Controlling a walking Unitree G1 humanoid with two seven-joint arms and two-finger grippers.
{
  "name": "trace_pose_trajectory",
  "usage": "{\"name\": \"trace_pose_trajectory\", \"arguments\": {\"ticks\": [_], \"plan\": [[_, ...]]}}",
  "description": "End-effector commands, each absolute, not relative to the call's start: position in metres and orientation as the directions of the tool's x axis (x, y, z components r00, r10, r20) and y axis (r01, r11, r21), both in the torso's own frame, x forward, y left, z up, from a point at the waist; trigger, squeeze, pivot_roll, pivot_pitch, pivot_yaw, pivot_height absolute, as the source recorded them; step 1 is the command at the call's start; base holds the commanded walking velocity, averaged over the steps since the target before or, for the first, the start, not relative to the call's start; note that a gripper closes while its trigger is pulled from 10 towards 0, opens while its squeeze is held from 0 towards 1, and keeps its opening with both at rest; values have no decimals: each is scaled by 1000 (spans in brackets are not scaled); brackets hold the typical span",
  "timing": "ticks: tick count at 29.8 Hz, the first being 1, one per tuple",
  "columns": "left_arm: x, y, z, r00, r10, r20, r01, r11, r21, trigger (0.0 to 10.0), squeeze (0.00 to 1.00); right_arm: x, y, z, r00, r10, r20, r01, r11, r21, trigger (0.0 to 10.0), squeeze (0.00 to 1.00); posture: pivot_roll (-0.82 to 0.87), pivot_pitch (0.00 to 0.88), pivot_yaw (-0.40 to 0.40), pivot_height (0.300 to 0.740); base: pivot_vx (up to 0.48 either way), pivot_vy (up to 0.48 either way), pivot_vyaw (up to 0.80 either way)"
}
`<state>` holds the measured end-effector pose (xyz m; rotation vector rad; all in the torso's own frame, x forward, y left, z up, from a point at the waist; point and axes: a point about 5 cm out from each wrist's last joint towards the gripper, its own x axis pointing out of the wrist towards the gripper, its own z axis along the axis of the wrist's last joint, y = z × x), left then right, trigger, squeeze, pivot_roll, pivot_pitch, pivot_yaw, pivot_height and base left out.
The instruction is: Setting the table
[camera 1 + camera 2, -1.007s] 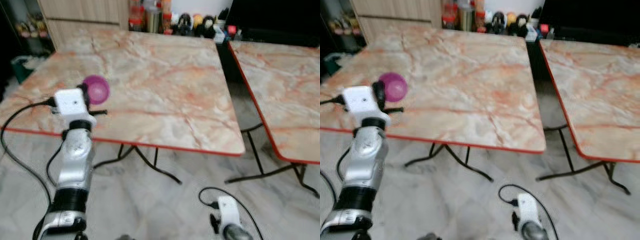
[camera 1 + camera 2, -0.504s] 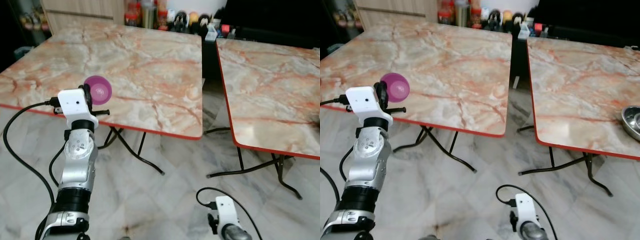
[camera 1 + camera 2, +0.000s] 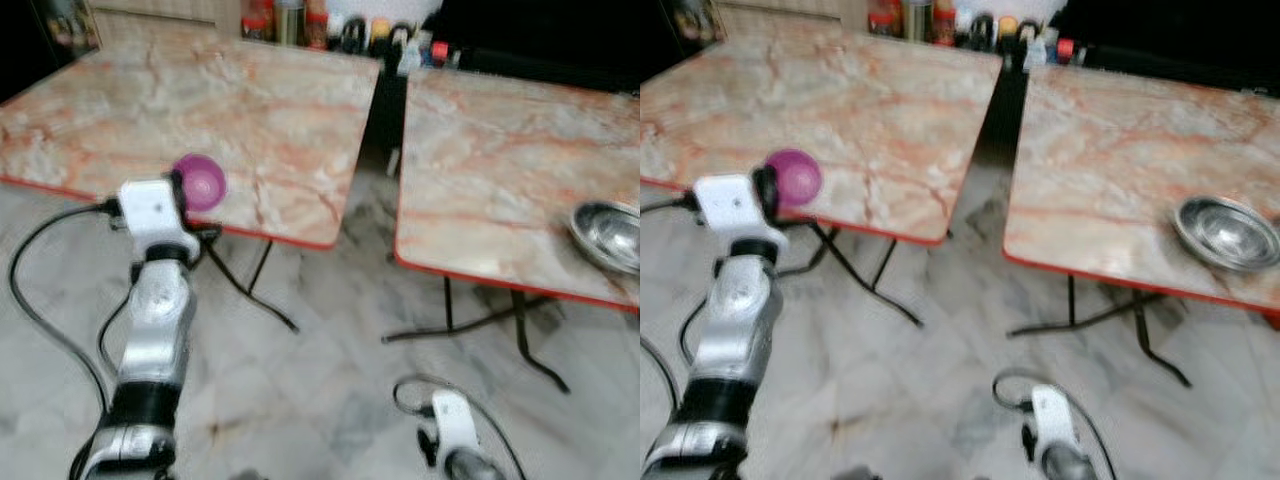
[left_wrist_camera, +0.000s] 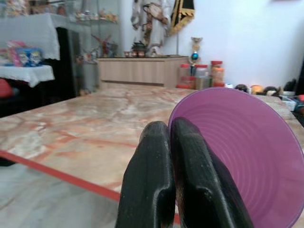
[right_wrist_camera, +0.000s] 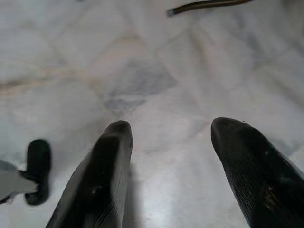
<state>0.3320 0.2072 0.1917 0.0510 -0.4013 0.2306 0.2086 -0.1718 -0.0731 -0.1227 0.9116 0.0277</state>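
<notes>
Blur softens purple cup (image 4: 247,156) (rim cropped) in left gripper (image 4: 178,142)

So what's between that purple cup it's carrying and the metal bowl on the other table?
In the eye views, bare marble tabletop, the dark gap between the two tables, then more bare top. The left gripper holds the purple cup; the metal bowl sits on the other table.

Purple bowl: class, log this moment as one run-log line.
left end effector: shut on purple bowl, raised | right end effector: open, idle above floor | steel bowl: on right table
</notes>
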Motion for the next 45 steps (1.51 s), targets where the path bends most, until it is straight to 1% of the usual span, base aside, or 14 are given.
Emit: {"name": "trace_pose_trajectory", "arguments": {"ticks": [1,4,7,11,14,15,17,22,23,26,27,31,37,45], "plan": [[329,202,195,890,194,412,-211,977,-4,10000,0,206,-182,-74,606,-55,-793,-60,992,-115,10000,0,110,90,-52,715,0,-379,0],[320,214,189,888,226,400,-244,970,-6,10000,0,206,-183,-73,608,-56,-792,-61,991,-117,10000,0,111,87,-53,715,0,-371,0],[304,239,162,898,312,311,-332,943,11,10000,0,207,-183,-73,609,-55,-792,-63,991,-117,10000,0,113,83,-50,715,0,0,0],[293,253,143,898,360,252,-378,925,26,10000,0,207,-183,-73,609,-54,-791,-64,991,-117,10000,0,115,82,-51,715,0,0,0],[269,276,93,897,434,78,-440,894,84,10000,0,207,-181,-73,608,-50,-792,-71,991,-117,10000,0,123,75,-50,715,0,0,0],[269,276,93,897,434,78,-440,894,84,10000,0,207,-181,-73,608,-50,-792,-71,991,-117,10000,0,123,75,-50,715,0,0,0],[249,283,52,880,469,-77,-460,881,110,10000,0,207,-181,-73,607,-48,-793,-73,991,-116,10000,0,120,70,-50,715,0,0,0],[226,278,7,844,456,-282,-447,889,101,10000,0,206,-181,-74,607,-49,-793,-72,991,-116,10000,0,118,70,-52,715,0,0,0],[226,278,7,844,456,-282,-447,889,101,10000,0,206,-181,-74,607,-49,-793,-72,991,-116,10000,0,118,70,-52,715,0,0,0],[199,253,-40,772,379,-510,-390,916,90,10000,0,206,-182,-73,608,-49,-793,-70,991,-116,10000,0,120,77,-57,715,0,0,0],[199,253,-40,772,379,-510,-390,916,90,10000,0,206,-182,-73,608,-49,-793,-70,991,-116,10000,0,120,77,-57,715,0,0,0],[182,239,-65,691,324,-647,-340,934,105,10000,0,206,-182,-74,603,-58,-795,-49,993,-110,10000,0,118,91,-63,715,283,0,0],[168,231,-77,631,292,-719,-320,942,102,10000,0,206,-182,-74,603,-55,-796,-48,993,-105,10000,0,106,94,-59,715,302,0,-304],[167,226,-80,622,274,-734,-302,948,98,10000,0,205,-184,-74,602,-61,-796,-51,992,-115,10000,0,110,98,-64,715,308,0,0]]}}
